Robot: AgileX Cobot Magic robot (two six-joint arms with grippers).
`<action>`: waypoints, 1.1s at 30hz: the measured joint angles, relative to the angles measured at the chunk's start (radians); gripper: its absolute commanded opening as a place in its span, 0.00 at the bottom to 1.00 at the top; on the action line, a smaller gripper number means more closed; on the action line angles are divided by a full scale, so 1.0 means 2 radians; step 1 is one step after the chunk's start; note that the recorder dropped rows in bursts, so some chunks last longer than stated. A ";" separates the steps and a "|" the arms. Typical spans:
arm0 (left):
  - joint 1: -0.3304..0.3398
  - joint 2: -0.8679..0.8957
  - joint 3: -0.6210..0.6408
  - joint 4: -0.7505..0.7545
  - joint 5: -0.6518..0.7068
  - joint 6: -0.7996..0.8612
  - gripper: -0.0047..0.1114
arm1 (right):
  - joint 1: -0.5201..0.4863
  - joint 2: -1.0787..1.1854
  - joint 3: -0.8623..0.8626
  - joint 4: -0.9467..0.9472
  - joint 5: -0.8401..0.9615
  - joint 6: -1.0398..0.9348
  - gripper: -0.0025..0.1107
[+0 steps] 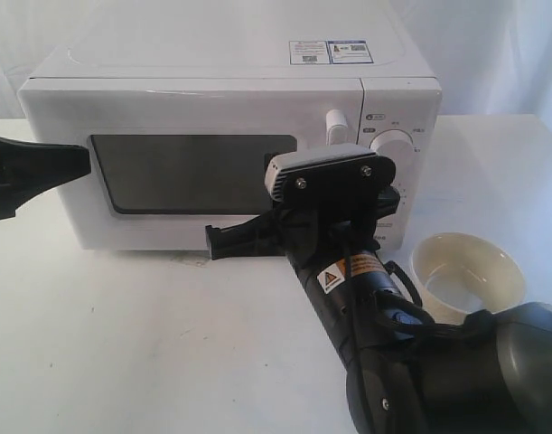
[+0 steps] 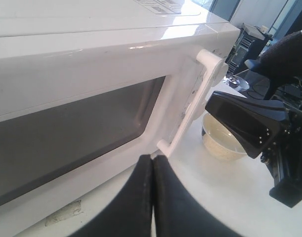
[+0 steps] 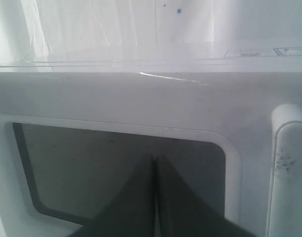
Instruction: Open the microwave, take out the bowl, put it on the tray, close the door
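Two grippers are noted in front of the microwave (image 1: 230,81). Both are empty with their fingers pressed together. The left gripper (image 2: 152,160) is seen closed, its tips at the microwave's left side, far from the handle (image 1: 336,125). The right gripper (image 3: 154,160) is likewise closed and is aimed at the window (image 1: 190,172), with the handle off to one side of it.

Orientation: the microwave's long axis runs left to right across the exterior view, and its front is turned toward that camera. The door (image 1: 194,113) is shut, flush with the casing. The handle is a bar with its long axis vertical. It is mounted at the door's right edge, beside the knob (image 1: 395,145) panel.

The bowl (image 1: 465,267) is outside the microwave. It is set upright, mouth up, on the table (image 1: 122,344), to the right of the microwave and in front of it. Being round, it shows no long axis. Its near rim is covered by the right arm in the exterior view. In the left wrist view part of it is hidden by the right arm's wrist.

Room: bare table surface is seen in front of the door, between the two arms. The right arm crosses the space between the bowl and the door.

Appearance: the bowl is cream-beige with a plain glossy inside. The microwave is white, with a dark window and stickers (image 1: 330,51) on top.
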 measured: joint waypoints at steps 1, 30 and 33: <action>0.000 0.000 0.000 0.000 0.000 0.000 0.04 | 0.000 0.000 0.000 0.000 0.000 0.000 0.02; 0.000 0.000 0.000 0.000 0.000 0.000 0.04 | 0.000 -0.180 0.000 0.000 -0.007 0.000 0.02; 0.000 0.000 0.000 0.000 0.000 0.000 0.04 | 0.000 -0.203 0.000 0.001 -0.012 -0.001 0.02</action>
